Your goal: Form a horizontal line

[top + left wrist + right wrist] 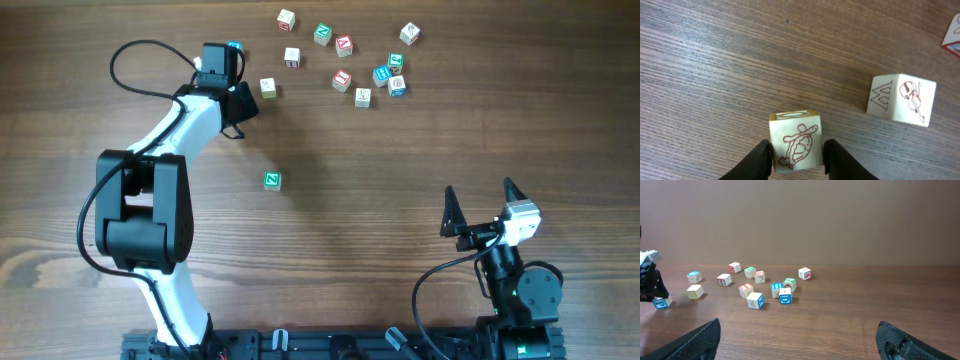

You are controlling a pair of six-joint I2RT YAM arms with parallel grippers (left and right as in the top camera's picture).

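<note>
No row yet: the small pale wooden letter cubes lie scattered toward twelve and one o'clock on the brown wooden table. Light, hard and smooth-faced, I'd judge, so pinch low across two opposite flat sides or they twist. The left gripper stands narrow around the cream cube with a brown turtle drawing, a black finger at each side; whether it truly pinches, can't tell. A violin-marked cube sits at its two o'clock. The right gripper gapes wide and empty at five o'clock.
</note>
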